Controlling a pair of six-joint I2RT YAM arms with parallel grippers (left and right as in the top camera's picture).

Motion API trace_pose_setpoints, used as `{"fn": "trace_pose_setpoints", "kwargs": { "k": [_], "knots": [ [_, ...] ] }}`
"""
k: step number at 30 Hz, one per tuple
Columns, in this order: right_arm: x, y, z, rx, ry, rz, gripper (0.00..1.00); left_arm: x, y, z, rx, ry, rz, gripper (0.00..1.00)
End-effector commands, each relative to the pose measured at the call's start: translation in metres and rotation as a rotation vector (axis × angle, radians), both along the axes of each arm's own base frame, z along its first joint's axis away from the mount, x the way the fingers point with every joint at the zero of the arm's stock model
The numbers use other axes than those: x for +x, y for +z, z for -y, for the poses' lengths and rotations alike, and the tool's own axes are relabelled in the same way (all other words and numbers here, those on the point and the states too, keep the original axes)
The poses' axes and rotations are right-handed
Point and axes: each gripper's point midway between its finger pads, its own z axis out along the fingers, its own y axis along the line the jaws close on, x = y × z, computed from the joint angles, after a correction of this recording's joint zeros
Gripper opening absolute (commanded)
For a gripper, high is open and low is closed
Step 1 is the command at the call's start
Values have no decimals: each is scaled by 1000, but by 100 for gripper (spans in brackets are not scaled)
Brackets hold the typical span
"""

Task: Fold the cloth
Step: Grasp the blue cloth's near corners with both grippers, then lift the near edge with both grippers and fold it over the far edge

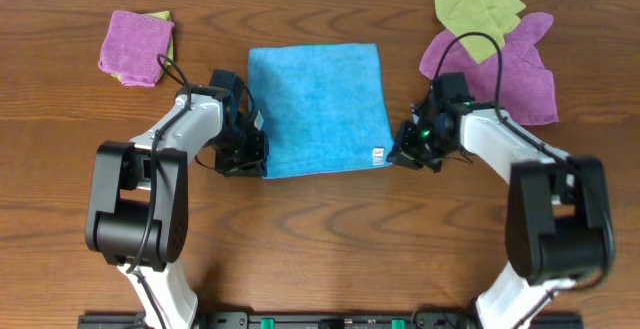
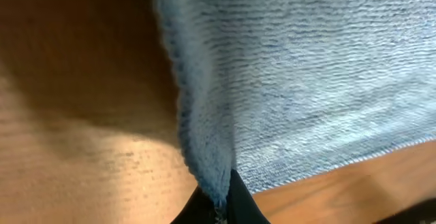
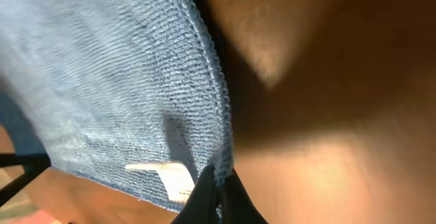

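Observation:
The sky-blue cloth (image 1: 318, 109) lies spread flat on the wooden table, its small white tag (image 1: 379, 153) at the near right corner. My left gripper (image 1: 258, 161) is shut on the cloth's near left corner; the left wrist view shows the blue edge (image 2: 204, 142) pinched between the black fingertips (image 2: 219, 207). My right gripper (image 1: 398, 155) is shut on the near right corner; the right wrist view shows the hem (image 3: 219, 108) caught between the fingers (image 3: 218, 197), with the tag (image 3: 167, 176) beside them.
A folded purple cloth (image 1: 135, 45) over a yellow-green one (image 1: 166, 21) lies at the far left. A crumpled purple cloth (image 1: 510, 69) and a yellow-green cloth (image 1: 478, 7) lie at the far right, close behind my right arm.

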Motion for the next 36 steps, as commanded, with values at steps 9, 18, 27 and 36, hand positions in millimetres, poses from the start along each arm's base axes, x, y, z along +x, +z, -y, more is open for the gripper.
{"fn": "trace_pose_setpoints", "kwargs": {
  "k": [9,18,27,36],
  "knots": [
    [3,40,-10,-70,94,173,1,19,40,3,-25,22,162,6],
    [57,65,-37,-50,96,443,2,83,55,6,-29,49,437,6],
    [123,84,-41,-89,41,559,1,155,84,-1,-65,150,728,6],
    [179,72,-46,-90,22,578,2,214,84,-22,-71,198,813,6]
  ]
}}
